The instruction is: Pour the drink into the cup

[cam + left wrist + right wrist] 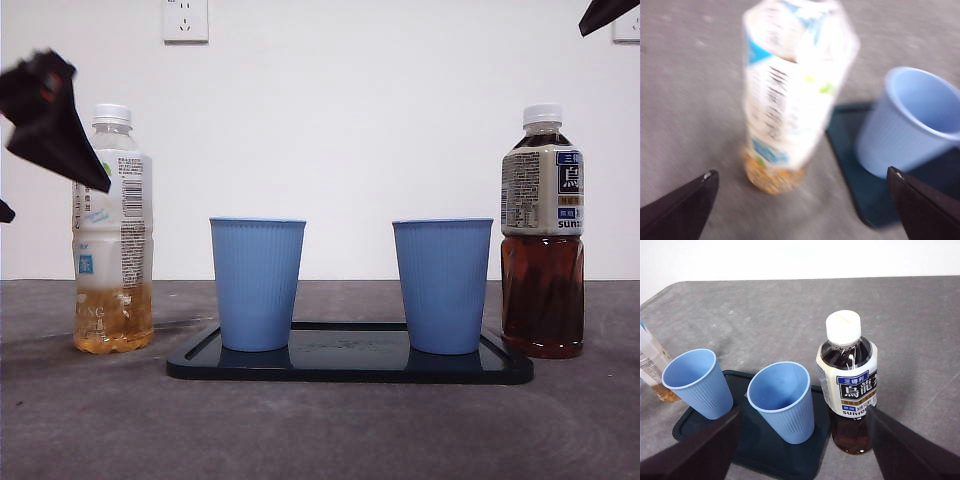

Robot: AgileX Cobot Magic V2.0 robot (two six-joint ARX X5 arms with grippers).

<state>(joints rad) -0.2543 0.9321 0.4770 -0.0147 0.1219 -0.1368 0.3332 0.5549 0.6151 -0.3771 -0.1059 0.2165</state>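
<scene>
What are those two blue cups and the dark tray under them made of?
The blue cups look like thin plastic or coated paper; fine vertical ribs and a matte finish show, which leaves it open. The tray looks like hard plastic: black, smooth, slightly glossy, with a raised moulded rim.

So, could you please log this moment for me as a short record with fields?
left gripper: open, near the pale tea bottle, not touching
right gripper: open, above the dark oolong tea bottle
bottles: both upright on the table, white caps on
pale tea bottle level: low
cups: two blue cups, upright, empty
tray: dark, holds both cups, between the bottles
</scene>
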